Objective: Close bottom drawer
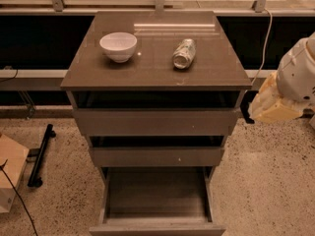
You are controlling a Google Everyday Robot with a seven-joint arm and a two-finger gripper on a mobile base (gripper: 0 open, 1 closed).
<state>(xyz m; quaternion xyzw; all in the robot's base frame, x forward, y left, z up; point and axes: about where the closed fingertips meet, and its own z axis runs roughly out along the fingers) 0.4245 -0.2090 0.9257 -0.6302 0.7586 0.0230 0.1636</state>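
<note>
The grey-brown cabinet has three drawers. The bottom drawer is pulled far out at the bottom of the camera view. It is a shallow box with nothing in it, and its plain front panel is at the frame's lower edge. The middle drawer front and the top drawer front stand slightly out. My gripper, cream-coloured under the white arm, hangs at the right, beside the cabinet's right edge at the height of the top drawer and well above the bottom drawer.
A white bowl and a can lying on its side are on the cabinet top. A black bar and a cardboard box lie on the speckled floor at the left. A dark wall with a rail runs behind.
</note>
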